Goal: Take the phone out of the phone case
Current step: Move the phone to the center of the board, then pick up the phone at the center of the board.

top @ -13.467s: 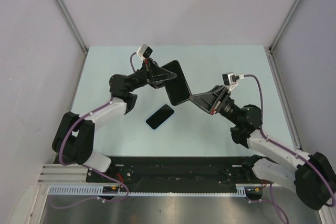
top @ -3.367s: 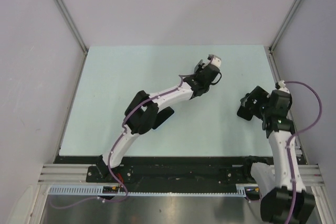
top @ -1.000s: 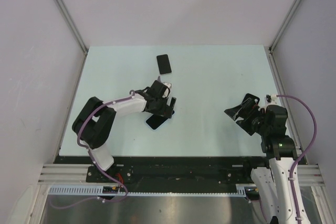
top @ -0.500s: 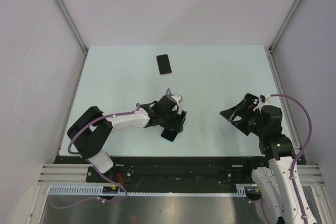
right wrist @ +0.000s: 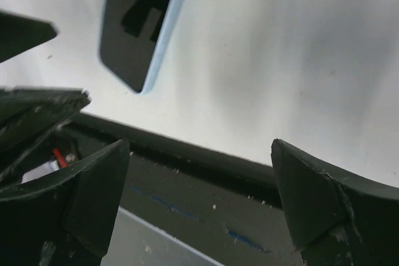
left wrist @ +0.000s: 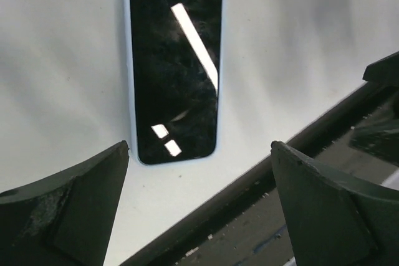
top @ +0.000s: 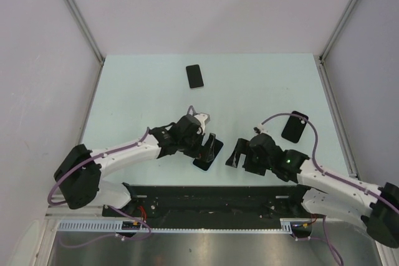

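A phone (left wrist: 174, 60) with a black screen lies flat in a light-blue phone case (left wrist: 128, 60) close to the table's near edge. My left gripper (left wrist: 198, 149) hangs open just above the phone's near end, touching nothing. From above, the phone (top: 204, 161) shows partly under the left gripper (top: 212, 147). My right gripper (top: 235, 154) stands open just to its right, low over the table. In the right wrist view, the phone (right wrist: 134, 23) and the pale edge of the phone case (right wrist: 167, 29) lie ahead to the left. The right gripper (right wrist: 199, 146) is empty.
A dark slab with a pale rim (top: 195, 76) lies at the back of the table. A plain black slab (top: 294, 126) lies at the right. The black rail of the near edge (left wrist: 262, 191) runs close to both grippers. The left gripper's fingers (right wrist: 31, 113) show in the right wrist view.
The cased phone has shifted right and toward the near edge, with the left gripper following over it. The right arm has swung down from the right to the front centre, uncovering the black slab.
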You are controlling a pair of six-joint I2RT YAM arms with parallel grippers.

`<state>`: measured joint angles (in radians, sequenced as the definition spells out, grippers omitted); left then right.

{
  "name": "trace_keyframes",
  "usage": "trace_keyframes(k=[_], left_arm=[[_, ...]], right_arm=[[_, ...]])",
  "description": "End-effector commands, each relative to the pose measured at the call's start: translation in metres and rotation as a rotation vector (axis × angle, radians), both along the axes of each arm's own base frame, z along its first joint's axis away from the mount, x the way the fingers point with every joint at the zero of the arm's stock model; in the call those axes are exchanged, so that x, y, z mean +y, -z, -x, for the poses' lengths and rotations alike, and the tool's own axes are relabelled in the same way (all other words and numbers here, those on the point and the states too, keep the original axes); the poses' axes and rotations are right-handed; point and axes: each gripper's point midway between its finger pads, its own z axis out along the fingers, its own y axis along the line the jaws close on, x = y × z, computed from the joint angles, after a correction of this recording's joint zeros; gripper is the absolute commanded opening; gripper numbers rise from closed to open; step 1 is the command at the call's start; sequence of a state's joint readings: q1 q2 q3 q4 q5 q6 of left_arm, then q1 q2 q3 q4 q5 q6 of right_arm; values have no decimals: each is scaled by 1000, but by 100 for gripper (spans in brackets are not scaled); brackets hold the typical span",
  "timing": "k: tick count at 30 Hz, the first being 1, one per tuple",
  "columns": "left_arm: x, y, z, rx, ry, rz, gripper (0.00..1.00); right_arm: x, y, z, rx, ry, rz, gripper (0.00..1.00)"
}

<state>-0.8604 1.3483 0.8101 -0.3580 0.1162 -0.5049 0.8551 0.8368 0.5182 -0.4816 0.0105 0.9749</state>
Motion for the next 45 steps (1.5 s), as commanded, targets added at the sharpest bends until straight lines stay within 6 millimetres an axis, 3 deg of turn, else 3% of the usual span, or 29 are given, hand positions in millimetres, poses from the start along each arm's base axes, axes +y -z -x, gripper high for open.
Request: trace_keyframes(k=[1,4,12,18,24,27,30,34,36,38,39,40,42,43,45], left_arm=[[12,19,-5,-77,25,-215,100],[12,34,-9,-95,15,-286,100],[-10,49,-8,-93,68,-307,100],[-26,62,-9,-68,93,-296,100],[-25,75,-15,-65,71,-350,98],[-26,73,-14,-67,82,-340,81],[-29,58,-14,-83,91,-301,70],[-38,32,-12,-107,122,-217,64],[-42,16,-11,-119,132,-164,60],[-45,2,-10,-109,142,-95,58],[-45,-1,-9,-104,144,-75,57],[-46,-5,-8,-87,149,-43,57],[-46,-9,-7,-77,154,-5,57],[-45,-10,-7,-65,154,8,56],[-44,-9,-7,-60,155,18,56]], right_arm=[[9,10,-28,3,199,-16,100],[2,4,-35,-15,248,-22,99],[-76,-25,-40,-116,418,-3,100],[-95,-27,-36,-105,436,-12,100],[-88,-22,-39,-82,413,-4,100],[-88,-18,-41,-45,455,-8,100],[-79,-12,-42,-2,437,-19,100],[-60,-6,-53,34,436,-63,100],[-45,3,-53,87,416,-93,100],[-18,-3,-58,90,354,-205,100],[-10,1,-58,104,339,-222,100],[1,-9,-67,70,326,-290,100],[9,-1,-65,113,336,-342,100],[17,-10,-73,86,331,-407,100],[20,-4,-71,110,337,-455,99]])
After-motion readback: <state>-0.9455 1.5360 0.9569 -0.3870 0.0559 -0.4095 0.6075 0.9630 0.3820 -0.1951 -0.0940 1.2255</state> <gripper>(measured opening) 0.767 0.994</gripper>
